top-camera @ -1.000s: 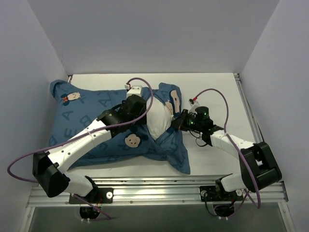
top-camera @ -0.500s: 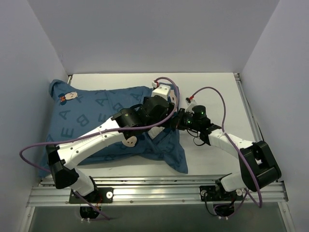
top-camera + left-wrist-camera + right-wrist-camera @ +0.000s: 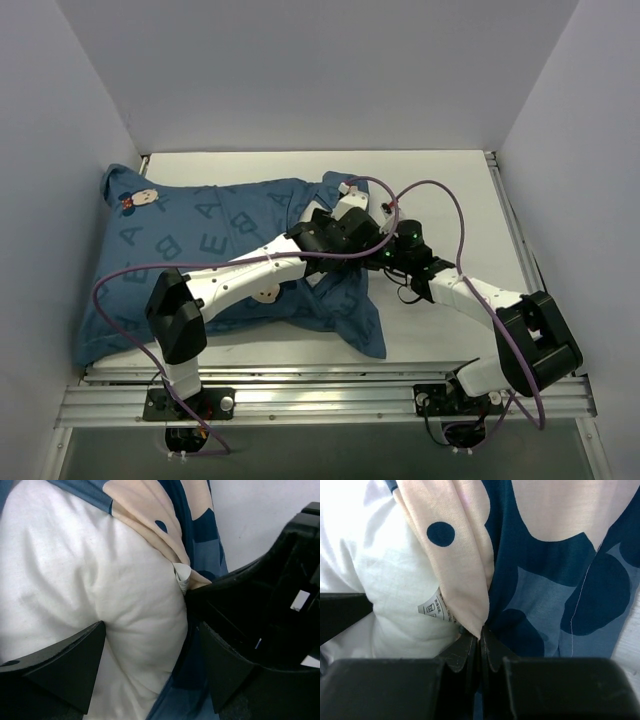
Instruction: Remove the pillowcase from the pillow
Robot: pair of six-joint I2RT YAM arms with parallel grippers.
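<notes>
The dark-blue pillowcase [image 3: 200, 240] lies across the left and middle of the table, bunched at its right opening. The white pillow [image 3: 100, 580] bulges out of that opening; in the top view my left arm hides it. My left gripper [image 3: 365, 237] is open, its two fingers straddling the pillow's exposed end [image 3: 150, 630]. My right gripper [image 3: 382, 252] is right beside it, shut on the pillowcase's folded edge [image 3: 470, 580], where cream and blue print meet, at its fingertips [image 3: 481, 647]. The pillow [image 3: 380, 580] and its care label [image 3: 435, 607] sit left of that fold.
The table [image 3: 450, 190] is white, enclosed by pale walls at the back and both sides. A metal rail [image 3: 320, 395] runs along the near edge by the arm bases. Purple cables [image 3: 440, 190] loop above both wrists. The right gripper's black body [image 3: 265, 615] fills the right of the left wrist view.
My left gripper has swung right from the pillowcase's middle to the opening beside my right gripper, covering the white pillow end in the top view. The right gripper has held its grip.
</notes>
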